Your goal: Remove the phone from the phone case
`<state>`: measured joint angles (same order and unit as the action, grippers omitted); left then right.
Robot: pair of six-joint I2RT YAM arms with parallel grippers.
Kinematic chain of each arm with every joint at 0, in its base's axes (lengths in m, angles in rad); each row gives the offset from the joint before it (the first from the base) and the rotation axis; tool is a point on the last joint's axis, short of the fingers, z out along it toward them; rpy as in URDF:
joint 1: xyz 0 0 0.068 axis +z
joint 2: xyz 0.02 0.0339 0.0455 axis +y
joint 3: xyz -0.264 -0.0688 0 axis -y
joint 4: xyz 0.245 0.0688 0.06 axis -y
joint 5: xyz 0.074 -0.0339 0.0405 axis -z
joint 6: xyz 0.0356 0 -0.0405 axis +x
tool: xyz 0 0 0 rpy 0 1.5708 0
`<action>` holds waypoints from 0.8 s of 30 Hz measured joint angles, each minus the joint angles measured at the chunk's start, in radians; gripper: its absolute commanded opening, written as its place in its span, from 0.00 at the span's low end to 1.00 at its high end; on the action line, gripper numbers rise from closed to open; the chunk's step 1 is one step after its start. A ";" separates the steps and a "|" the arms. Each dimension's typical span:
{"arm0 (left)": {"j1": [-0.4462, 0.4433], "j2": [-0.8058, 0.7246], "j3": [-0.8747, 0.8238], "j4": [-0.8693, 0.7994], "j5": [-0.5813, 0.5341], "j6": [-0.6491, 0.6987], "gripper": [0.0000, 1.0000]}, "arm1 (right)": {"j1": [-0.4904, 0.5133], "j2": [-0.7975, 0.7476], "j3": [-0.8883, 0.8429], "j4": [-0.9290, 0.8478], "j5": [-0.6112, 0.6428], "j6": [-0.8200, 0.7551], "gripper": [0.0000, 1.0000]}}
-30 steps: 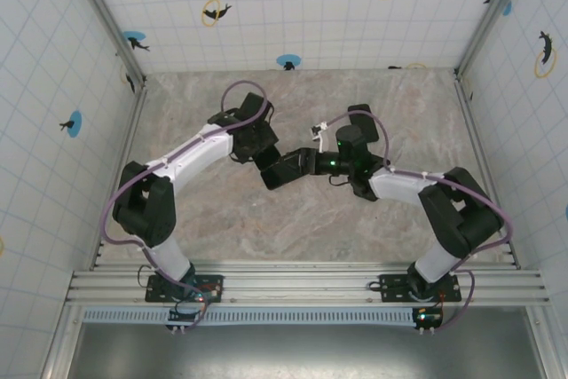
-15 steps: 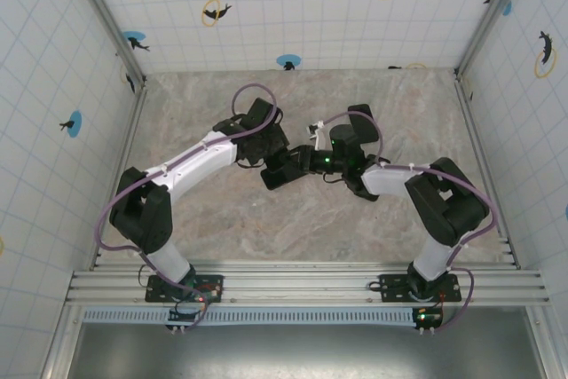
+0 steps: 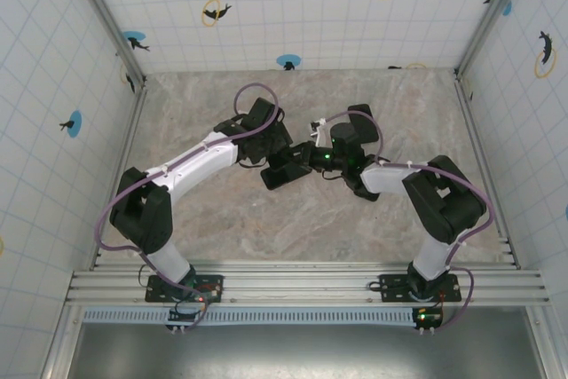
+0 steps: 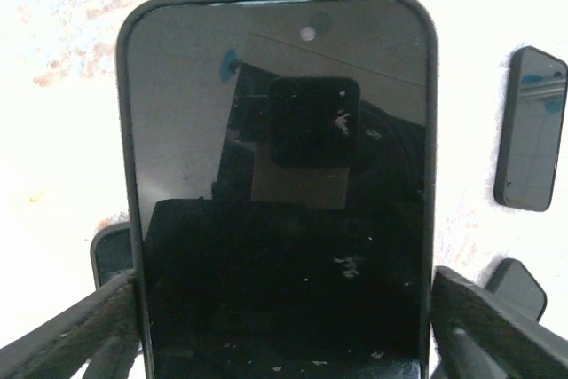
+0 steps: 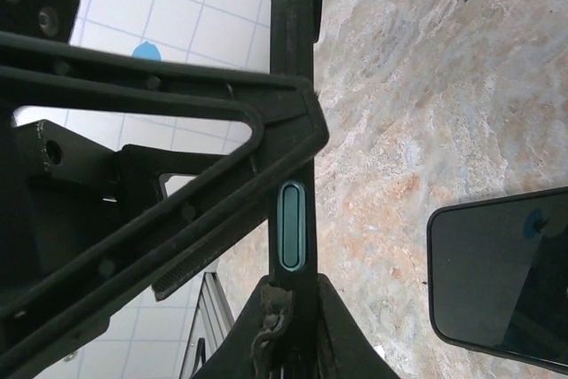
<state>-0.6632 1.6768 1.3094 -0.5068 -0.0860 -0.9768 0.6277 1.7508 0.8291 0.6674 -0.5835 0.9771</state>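
While right pincer (image 5: 293,295) clamps cased phone (image 4: 280,130) edge-on, left pincer (image 4: 284,281) flanks it, grip unclear.

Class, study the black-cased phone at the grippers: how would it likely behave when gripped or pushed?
The cased phone is probably stiff: it stands flat and unbent. Its glossy screen mirrors its surroundings, so that face is likely slippery and fragile. Edge-on it looks thin, so it may pivot where the right gripper pinches it.
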 measured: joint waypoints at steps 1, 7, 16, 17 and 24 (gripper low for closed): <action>0.000 -0.002 0.000 0.007 0.000 0.008 0.98 | -0.002 0.000 0.000 0.000 -0.002 0.003 0.07; 0.013 -0.063 -0.032 0.068 0.018 0.045 0.98 | -0.027 0.000 0.000 0.018 -0.017 0.035 0.07; 0.185 -0.177 -0.211 0.362 0.236 0.099 0.96 | -0.092 -0.057 -0.040 0.135 -0.038 0.185 0.09; 0.201 -0.177 -0.222 0.398 0.268 0.100 0.95 | -0.097 -0.064 -0.045 0.169 -0.044 0.212 0.09; 0.255 -0.153 -0.224 0.587 0.472 0.086 0.82 | -0.100 -0.105 -0.052 0.289 -0.077 0.335 0.10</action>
<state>-0.4080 1.5238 1.0859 0.0807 0.3862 -0.8906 0.5282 1.6463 0.7773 0.9562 -0.6609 1.3117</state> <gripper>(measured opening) 0.863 0.124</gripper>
